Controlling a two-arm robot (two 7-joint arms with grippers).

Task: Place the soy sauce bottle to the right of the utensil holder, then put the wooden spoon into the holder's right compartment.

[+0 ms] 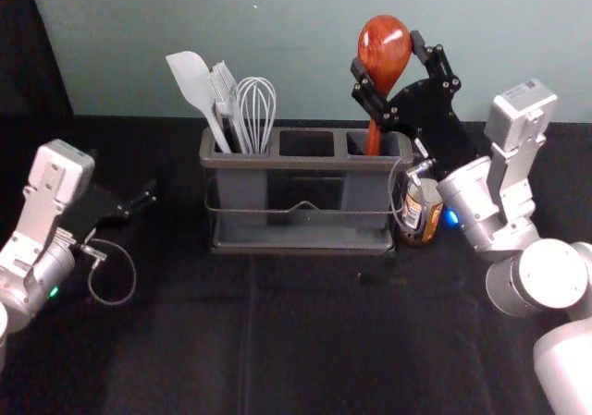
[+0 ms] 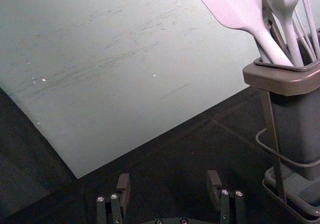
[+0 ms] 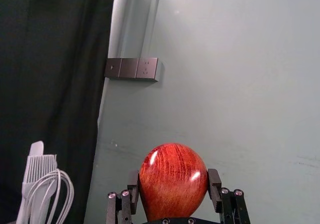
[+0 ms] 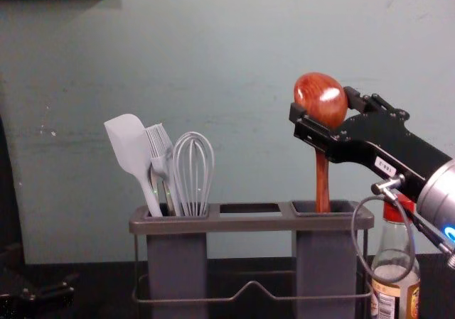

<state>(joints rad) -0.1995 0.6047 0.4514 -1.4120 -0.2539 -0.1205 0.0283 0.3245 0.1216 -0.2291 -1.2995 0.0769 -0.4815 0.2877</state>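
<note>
The right gripper (image 1: 393,59) is above the utensil holder's right end, shut on the bowl of the wooden spoon (image 1: 384,50). In the right wrist view the gripper (image 3: 173,186) has a fingertip against each side of the spoon's bowl (image 3: 172,179). The spoon's handle (image 4: 323,180) points down into the right compartment of the holder (image 4: 249,223); its lower end is hidden. Beside the holder's right end stands the soy sauce bottle (image 4: 394,262), upright with a red cap, partly behind the right gripper's cable. Left of the holder, the left gripper (image 1: 148,198) is open and empty (image 2: 168,186).
A white spatula (image 1: 191,82), a brush (image 4: 160,148) and a whisk (image 1: 256,110) stand in the holder's left compartment. A wall (image 4: 234,63) rises behind the holder. Black cloth (image 1: 305,341) covers the table in front.
</note>
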